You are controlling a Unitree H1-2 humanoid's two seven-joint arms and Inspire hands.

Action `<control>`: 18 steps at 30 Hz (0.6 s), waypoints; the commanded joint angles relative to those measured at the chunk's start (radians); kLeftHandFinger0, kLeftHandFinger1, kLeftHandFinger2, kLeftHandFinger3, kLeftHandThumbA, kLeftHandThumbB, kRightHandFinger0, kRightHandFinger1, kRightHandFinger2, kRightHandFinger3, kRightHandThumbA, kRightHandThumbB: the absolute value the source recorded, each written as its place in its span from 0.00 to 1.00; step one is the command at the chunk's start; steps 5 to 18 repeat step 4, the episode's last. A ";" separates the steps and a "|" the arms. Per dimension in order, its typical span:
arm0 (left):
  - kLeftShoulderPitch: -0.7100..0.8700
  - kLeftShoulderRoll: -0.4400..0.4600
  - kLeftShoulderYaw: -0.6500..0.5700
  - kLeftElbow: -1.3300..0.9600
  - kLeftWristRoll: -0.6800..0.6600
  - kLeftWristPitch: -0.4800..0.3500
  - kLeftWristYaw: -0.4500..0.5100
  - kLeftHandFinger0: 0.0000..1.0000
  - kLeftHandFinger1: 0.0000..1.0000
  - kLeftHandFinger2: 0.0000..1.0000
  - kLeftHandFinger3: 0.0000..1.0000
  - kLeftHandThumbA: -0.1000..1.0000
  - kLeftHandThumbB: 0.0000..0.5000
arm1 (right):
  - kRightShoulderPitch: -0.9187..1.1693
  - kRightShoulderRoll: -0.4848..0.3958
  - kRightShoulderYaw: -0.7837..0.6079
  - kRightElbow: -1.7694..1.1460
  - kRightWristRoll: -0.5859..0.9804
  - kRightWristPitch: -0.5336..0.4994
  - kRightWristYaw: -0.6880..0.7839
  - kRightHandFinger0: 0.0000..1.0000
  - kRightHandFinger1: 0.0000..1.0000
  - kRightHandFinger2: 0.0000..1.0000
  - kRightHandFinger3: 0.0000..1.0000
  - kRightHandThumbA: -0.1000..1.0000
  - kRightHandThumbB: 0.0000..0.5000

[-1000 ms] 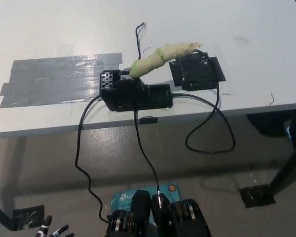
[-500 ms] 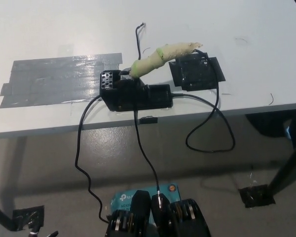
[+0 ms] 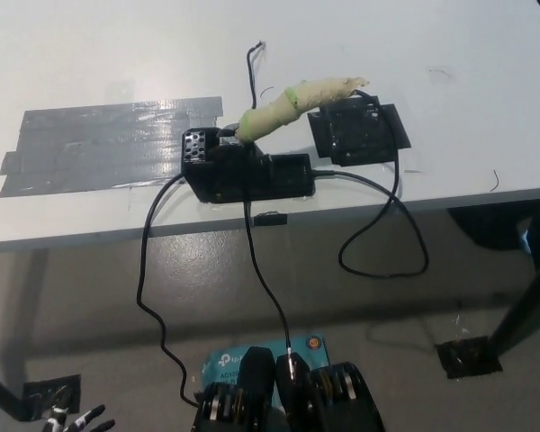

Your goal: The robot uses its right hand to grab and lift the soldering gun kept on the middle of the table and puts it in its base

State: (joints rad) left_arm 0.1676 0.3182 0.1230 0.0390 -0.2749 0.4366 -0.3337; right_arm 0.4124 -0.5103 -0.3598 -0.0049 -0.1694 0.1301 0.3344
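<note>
One hand only shows: my left hand [image 3: 76,419], at the frame's lower left, has dipped and reappeared within the last second, fingers spread, holding nothing. My right hand is out of view. Soldering gun [image 3: 297,103] lies unmoved at centre, tip resting in its base [image 3: 243,171]; placement looks complete.
</note>
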 commanded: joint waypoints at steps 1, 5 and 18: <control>-0.001 0.006 0.006 -0.011 0.017 -0.026 0.022 1.00 1.00 1.00 1.00 1.00 0.93 | -0.023 -0.031 0.015 -0.015 -0.015 0.028 -0.035 1.00 1.00 1.00 1.00 0.46 0.66; 0.010 0.008 0.026 -0.032 0.002 -0.018 0.023 1.00 1.00 1.00 1.00 1.00 0.98 | -0.056 -0.035 0.035 0.043 -0.010 0.027 -0.035 1.00 1.00 1.00 1.00 0.52 0.74; 0.010 0.008 0.026 -0.032 0.002 -0.018 0.023 1.00 1.00 1.00 1.00 1.00 0.98 | -0.056 -0.035 0.035 0.043 -0.010 0.027 -0.035 1.00 1.00 1.00 1.00 0.52 0.74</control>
